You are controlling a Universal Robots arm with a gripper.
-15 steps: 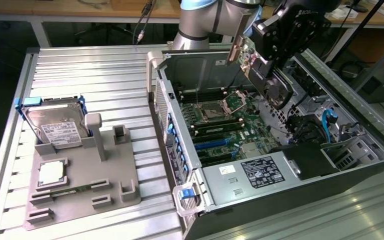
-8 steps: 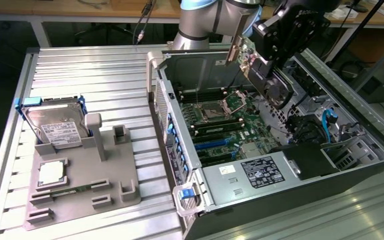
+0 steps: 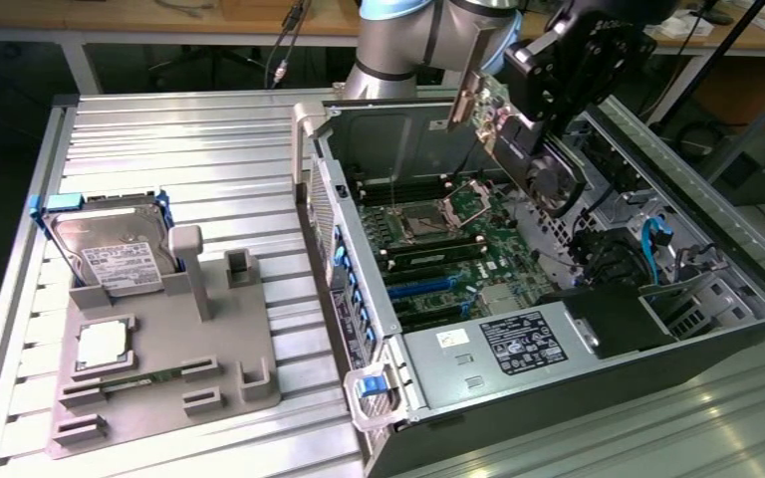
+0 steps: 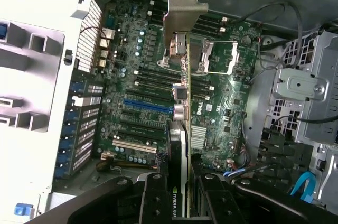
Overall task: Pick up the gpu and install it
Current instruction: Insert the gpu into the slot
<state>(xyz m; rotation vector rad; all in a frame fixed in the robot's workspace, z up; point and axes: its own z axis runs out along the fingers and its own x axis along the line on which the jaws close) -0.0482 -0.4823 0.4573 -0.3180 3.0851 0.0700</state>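
Note:
My gripper (image 3: 532, 105) is shut on the gpu (image 3: 526, 149), a green card with a black round fan and a silver end bracket (image 3: 466, 95). It hangs tilted above the open computer case, over the motherboard (image 3: 452, 239). In the wrist view the gpu (image 4: 185, 129) shows edge-on between my black fingers (image 4: 153, 203), its bracket (image 4: 185, 7) pointing away from me. It is still clear of the board. The blue expansion slot (image 4: 148, 106) lies just beside the card's edge, with black slots around it.
The case's rear wall (image 3: 323, 189) and drive cage (image 3: 648, 259) flank the board; the power supply (image 3: 522, 344) sits at the near end. On the exterior view's left a grey fixture (image 3: 156, 398) holds a silver hard drive (image 3: 117, 254), a processor (image 3: 101, 344) and a memory stick (image 3: 143, 376).

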